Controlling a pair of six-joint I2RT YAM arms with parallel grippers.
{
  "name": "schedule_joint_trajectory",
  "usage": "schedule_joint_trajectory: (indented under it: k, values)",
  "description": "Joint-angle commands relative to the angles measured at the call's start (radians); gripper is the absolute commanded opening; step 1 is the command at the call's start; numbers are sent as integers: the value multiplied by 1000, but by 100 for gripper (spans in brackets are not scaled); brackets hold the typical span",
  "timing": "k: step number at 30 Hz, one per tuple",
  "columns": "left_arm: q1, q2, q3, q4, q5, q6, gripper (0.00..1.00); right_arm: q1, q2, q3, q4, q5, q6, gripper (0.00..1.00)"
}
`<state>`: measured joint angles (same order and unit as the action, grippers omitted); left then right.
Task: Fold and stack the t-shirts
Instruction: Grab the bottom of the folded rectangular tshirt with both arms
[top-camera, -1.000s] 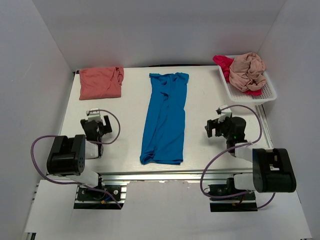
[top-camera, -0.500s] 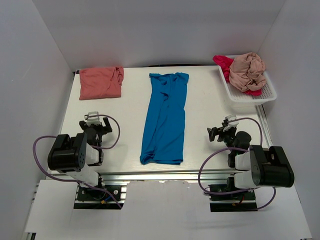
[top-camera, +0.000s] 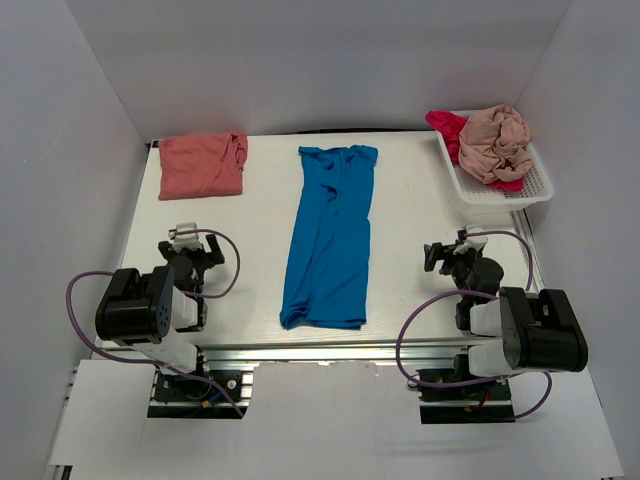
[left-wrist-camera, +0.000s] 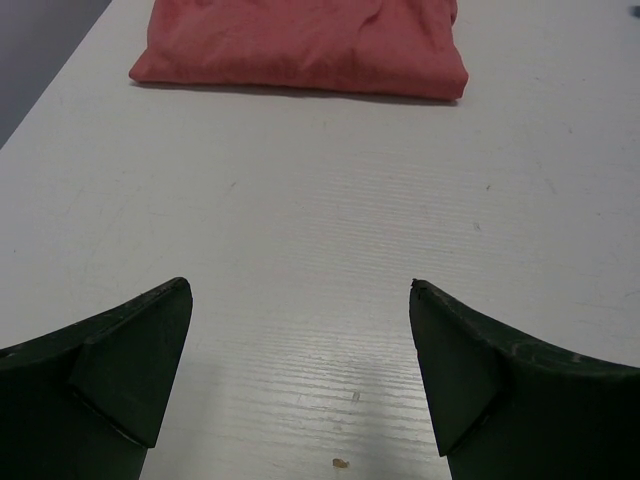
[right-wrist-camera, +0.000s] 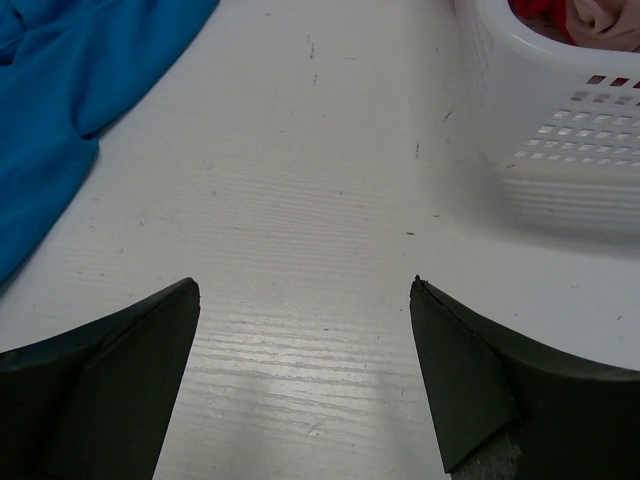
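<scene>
Lying lengthwise centrally, blue t-shirt (top-camera: 330, 235), bare table (top-camera: 250, 225) both sides, basket (top-camera: 500, 196) far-right

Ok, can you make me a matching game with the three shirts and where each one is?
Things:
1. blue t-shirt
2. salmon t-shirt
3. beige-pink t-shirt

Places:
A. crumpled on top in the white basket
B. folded at the far left corner of the table
C. laid out long in the middle of the table

Pairs: 1-C, 2-B, 3-A
</scene>
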<state>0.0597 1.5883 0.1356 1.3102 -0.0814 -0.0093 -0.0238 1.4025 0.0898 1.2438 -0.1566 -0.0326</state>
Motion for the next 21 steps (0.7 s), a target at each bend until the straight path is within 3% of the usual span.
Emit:
schedule_joint_trajectory:
  k: [1, 21]
  values:
    - [3, -8, 4, 32, 2, -14, 98, 4, 6, 22, 34, 23, 3, 89]
    - [3, -11, 4, 24, 2, -14, 98, 4, 4, 21, 34, 23, 3, 89]
